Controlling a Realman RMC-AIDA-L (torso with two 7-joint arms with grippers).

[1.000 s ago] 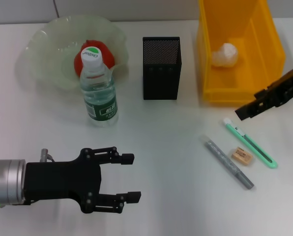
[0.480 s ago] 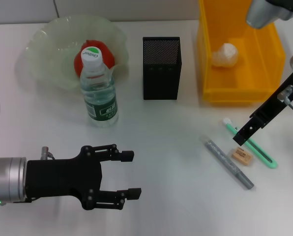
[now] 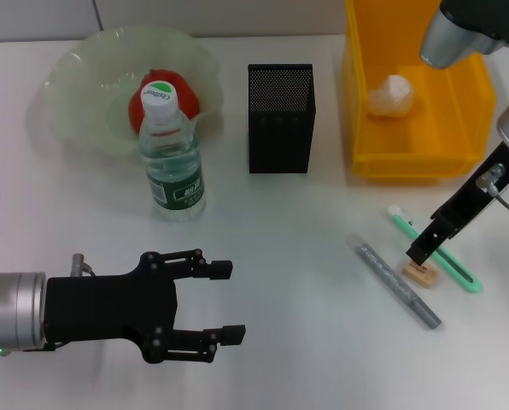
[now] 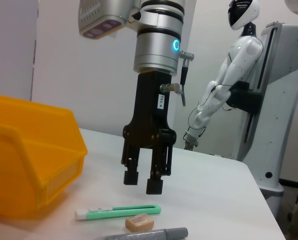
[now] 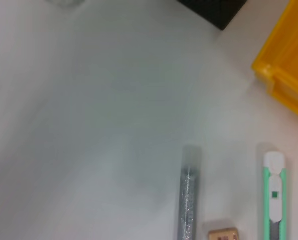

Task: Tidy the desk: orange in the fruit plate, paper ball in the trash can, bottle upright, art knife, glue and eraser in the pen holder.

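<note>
Lowered since a moment ago, the right gripper hangs with fingers apart directly over the eraser, between the art knife and glue. Left gripper hovers open near the desk's front edge.

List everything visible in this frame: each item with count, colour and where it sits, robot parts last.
fruit plate: 1, pale green, far left of desk
orange: 1, orange-red, in the fruit plate
bottle: 1, clear with green label, upright in front of the plate
pen holder: 1, black mesh, centre
trash can: 1, yellow, far right
paper ball: 1, white, in the trash can
art knife: 1, green, on desk right
eraser: 1, tan, beside the knife
glue: 1, grey, beside the eraser
left gripper: open, near left
right gripper: open, above the eraser
</note>
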